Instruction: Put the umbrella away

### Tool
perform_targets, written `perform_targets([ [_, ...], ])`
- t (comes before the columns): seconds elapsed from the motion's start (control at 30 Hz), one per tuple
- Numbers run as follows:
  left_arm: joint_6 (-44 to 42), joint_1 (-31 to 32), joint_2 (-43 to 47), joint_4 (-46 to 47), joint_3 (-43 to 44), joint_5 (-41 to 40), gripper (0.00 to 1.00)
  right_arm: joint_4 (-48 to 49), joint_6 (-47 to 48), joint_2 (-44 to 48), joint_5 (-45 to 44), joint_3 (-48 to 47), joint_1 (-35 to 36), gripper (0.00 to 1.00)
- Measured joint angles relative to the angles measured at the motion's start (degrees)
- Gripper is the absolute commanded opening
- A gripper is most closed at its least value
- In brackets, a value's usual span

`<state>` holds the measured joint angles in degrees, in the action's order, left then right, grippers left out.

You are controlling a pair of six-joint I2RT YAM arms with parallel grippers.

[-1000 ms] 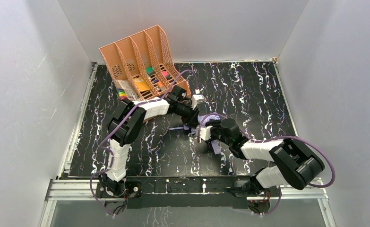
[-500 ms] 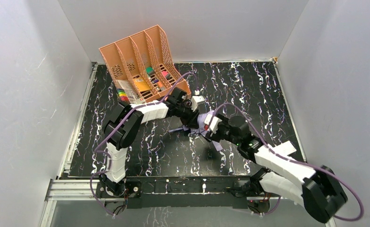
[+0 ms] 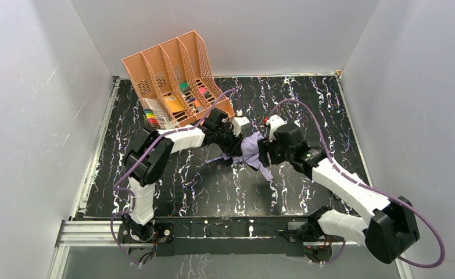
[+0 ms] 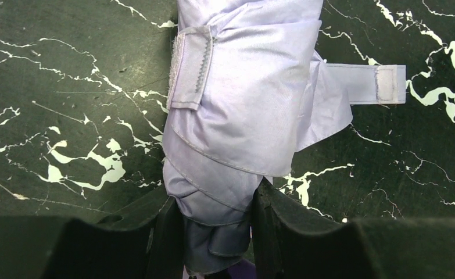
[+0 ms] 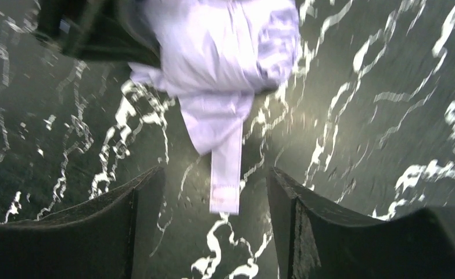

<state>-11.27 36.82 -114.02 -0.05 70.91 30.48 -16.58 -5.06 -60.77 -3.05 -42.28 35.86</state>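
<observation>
Right claw [image 5: 213,180] swung outward (jaws opened wider).

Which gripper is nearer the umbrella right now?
Left. The left gripper is clamped on the umbrella; the right gripper hangs open above its loose strap.

Umbrella [image 4: 248,99]: thin woven cloth, pale lavender, smooth with a soft sheen, creased in folds.
Strap [image 4: 361,83]: same cloth, stitched edges, with a fuzzy hook-and-loop patch at its end.
Table top [image 4: 56,87]: black marble-pattern surface, smooth, slight gloss.
File organiser [image 3: 155,67]: peach plastic, perforated, matt.
Left gripper [image 4: 216,200] fingers [image 4: 283,224]: matt black plastic.
</observation>
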Motion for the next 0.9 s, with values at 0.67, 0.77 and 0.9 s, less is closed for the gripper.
perform_targets([
  [0.67, 2.89, 0.02, 1.03, 0.50, -0.79, -5.14, 0.00, -6.69, -9.70, -22.80, 1.90, -1.88, -3.02, 0.72],
  [0.77, 2.99, 0.02, 1.03, 0.50, -0.81, -5.25, 0.00, -6.86, -9.97, -24.65, 0.44, -3.54, -3.02, 0.69],
  [0.9, 2.93, 0.20, 1.07, 0.46, -0.81, -5.81, 0.00, -7.34, -10.16, -26.29, -1.55, -4.96, -2.99, 0.63],
])
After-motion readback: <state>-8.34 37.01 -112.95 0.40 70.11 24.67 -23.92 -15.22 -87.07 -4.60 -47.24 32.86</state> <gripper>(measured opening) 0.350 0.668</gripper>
